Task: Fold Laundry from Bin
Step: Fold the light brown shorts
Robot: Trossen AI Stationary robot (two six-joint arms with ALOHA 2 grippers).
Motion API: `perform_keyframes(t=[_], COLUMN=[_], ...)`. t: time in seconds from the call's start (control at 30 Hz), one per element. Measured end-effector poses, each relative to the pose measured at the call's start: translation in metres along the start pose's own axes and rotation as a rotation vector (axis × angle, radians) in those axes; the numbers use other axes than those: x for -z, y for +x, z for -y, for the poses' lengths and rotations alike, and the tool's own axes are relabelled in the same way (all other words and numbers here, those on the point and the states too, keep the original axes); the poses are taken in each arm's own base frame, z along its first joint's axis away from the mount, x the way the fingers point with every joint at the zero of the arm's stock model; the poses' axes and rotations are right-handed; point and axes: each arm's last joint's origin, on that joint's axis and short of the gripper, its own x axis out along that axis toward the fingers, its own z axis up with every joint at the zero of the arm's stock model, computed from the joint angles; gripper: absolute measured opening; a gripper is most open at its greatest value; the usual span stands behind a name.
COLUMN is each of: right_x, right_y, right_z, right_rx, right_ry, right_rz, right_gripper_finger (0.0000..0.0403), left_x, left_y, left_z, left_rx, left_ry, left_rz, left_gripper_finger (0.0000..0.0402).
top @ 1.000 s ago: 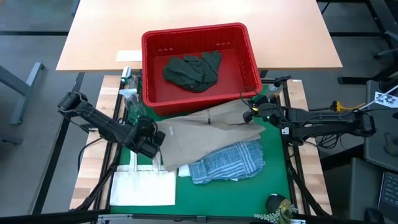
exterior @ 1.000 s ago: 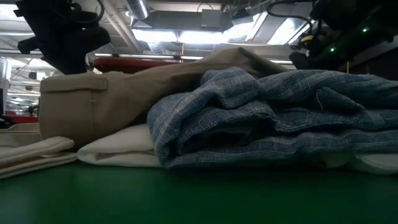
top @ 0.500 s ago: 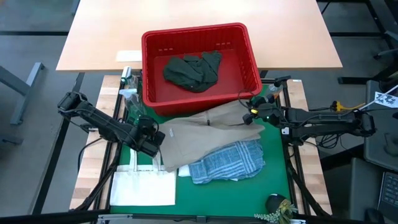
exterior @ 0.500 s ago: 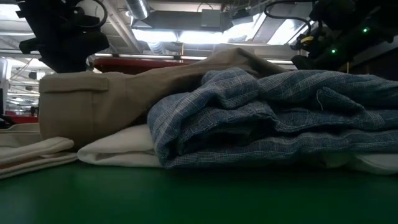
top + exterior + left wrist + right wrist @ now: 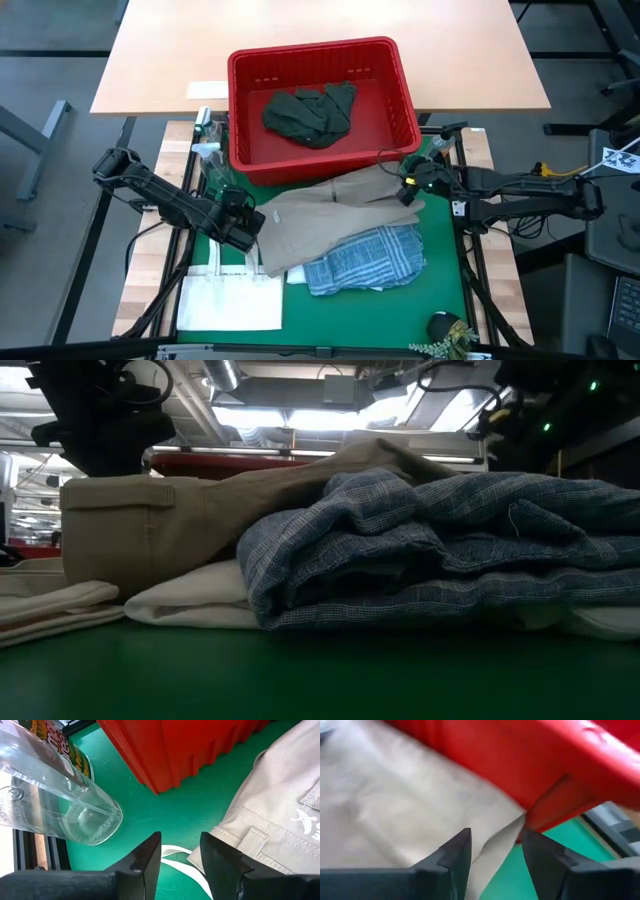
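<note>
The red bin [image 5: 400, 112] stands at the table's far side with a dark green garment [image 5: 308, 112] lying in it. A beige garment [image 5: 330, 215] is spread on the green mat in front of the bin. Its near part lies over a folded blue-and-white striped piece [image 5: 365, 258], and white cloth [image 5: 190, 600] lies under the stack. My left gripper [image 5: 180, 852] is open beside the beige waistband corner [image 5: 250, 837], at the garment's left end. My right gripper [image 5: 495, 852] is open above the garment's right corner [image 5: 502, 845], next to the bin's near right corner.
A clear plastic bottle [image 5: 60, 795] stands on the mat left of the bin. A flat white tote bag [image 5: 230, 300] lies at the near left, and one of its straps [image 5: 175, 857] shows under my left gripper. A light wooden table [image 5: 150, 60] stands beyond the bin.
My right gripper has shifted a little and tipped by the bin's corner. The beige garment's right end has stayed as it was. Its left end has also stayed as it was.
</note>
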Motion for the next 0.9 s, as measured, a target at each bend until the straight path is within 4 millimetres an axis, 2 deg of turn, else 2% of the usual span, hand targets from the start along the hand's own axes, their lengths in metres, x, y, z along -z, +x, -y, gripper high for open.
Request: perform_keyframes(t=[0.17, 0.27, 0.4, 0.47, 0.57, 0.9], right_x=[-0.017, -0.024, -0.022, -0.019, -0.015, -0.009], right_y=[-0.027, -0.041, -0.049, -0.052, -0.055, -0.061], right_z=[0.003, 0.003, -0.002, -0.006, -0.01, -0.018], right_rx=[-0.224, -0.415, -0.675, -0.744, -0.741, -0.564], right_ry=[-0.028, 0.012, 0.034, 0.012, -0.053, -0.288], right_rz=[-0.129, -0.201, -0.3, -0.34, -0.356, -0.261], right_gripper_finger=[0.0174, 0.0174, 0.0175, 0.0175, 0.0175, 0.0175], left_x=[0.0, 0.0, 0.0, 0.0, 0.0, 0.0], left_y=[0.0, 0.0, 0.0, 0.0, 0.0, 0.0], left_z=[0.001, 0.002, 0.003, 0.003, 0.003, 0.005], left_rx=[0.008, 0.018, 0.022, 0.022, 0.022, 0.038], left_ry=[-0.007, -0.017, -0.02, -0.02, -0.021, -0.036], left_rz=[0.0, 0.001, 0.001, 0.001, 0.001, 0.009], left_gripper_finger=[0.0124, 0.0121, 0.0122, 0.0123, 0.0123, 0.0124])
